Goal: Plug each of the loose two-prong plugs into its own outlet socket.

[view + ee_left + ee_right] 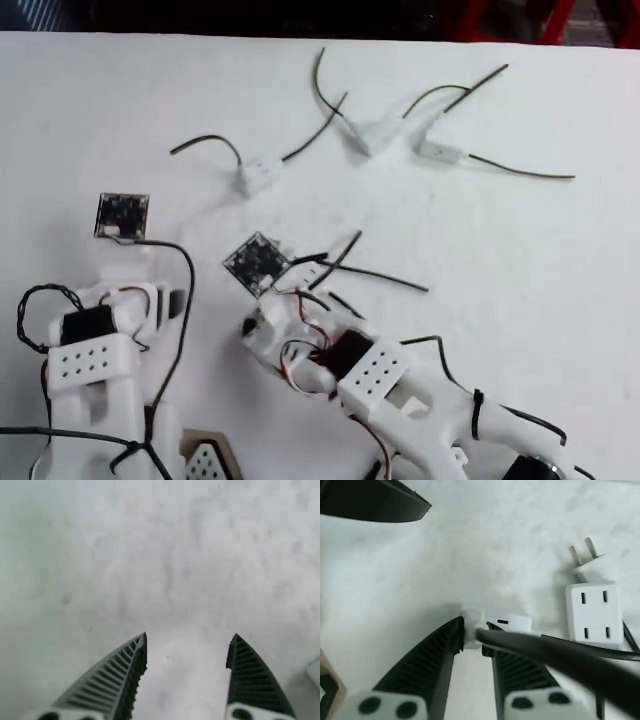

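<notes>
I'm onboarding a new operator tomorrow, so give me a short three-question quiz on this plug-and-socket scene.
1. True or false: the left gripper is shut on a plug.
2. What is the right gripper shut on? A) a white plug with a black cord; B) a screwdriver; C) nothing.
3. Fill in: in the right wrist view, the white socket block shows ____ slots on its face.

Key: 1 false, it is open over the bare table. 2 A. 3 four.
</notes>
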`<state>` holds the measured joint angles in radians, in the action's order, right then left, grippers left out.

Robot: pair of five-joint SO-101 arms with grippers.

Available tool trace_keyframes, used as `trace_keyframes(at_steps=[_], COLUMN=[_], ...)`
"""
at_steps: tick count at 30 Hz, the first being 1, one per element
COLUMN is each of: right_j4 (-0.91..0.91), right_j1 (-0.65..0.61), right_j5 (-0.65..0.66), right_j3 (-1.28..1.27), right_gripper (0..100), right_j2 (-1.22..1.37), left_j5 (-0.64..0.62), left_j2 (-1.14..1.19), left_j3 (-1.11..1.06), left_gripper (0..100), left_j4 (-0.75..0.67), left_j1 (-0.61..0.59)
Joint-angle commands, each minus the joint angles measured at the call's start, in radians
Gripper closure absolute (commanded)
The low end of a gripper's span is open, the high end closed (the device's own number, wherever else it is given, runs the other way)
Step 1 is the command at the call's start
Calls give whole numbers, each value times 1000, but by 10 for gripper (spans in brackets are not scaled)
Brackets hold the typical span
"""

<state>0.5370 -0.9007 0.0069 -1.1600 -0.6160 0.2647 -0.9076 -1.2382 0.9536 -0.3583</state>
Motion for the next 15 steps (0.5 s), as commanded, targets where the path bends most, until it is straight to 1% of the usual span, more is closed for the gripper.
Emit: trace_keyframes(at_steps=[1, 4, 8, 11, 15], right_j4=[44, 64, 173, 234, 245], right_j1=[22, 18, 18, 16, 16], right_j5=[44, 48, 49, 49, 49], right_j3=[21, 34, 132, 209, 259], right_gripper=[982, 982, 982, 982, 982], right_j2=[5, 5, 16, 70, 191], left_j5=[-3, -3, -3, -3, -3], left_j2=[-24, -24, -24, -24, -24], left_j3=[6, 6, 6, 6, 6], left_gripper=[741, 741, 741, 741, 741], left_j4=[-12, -12, -12, -12, -12], left_j1=[-12, -12, -12, -12, -12])
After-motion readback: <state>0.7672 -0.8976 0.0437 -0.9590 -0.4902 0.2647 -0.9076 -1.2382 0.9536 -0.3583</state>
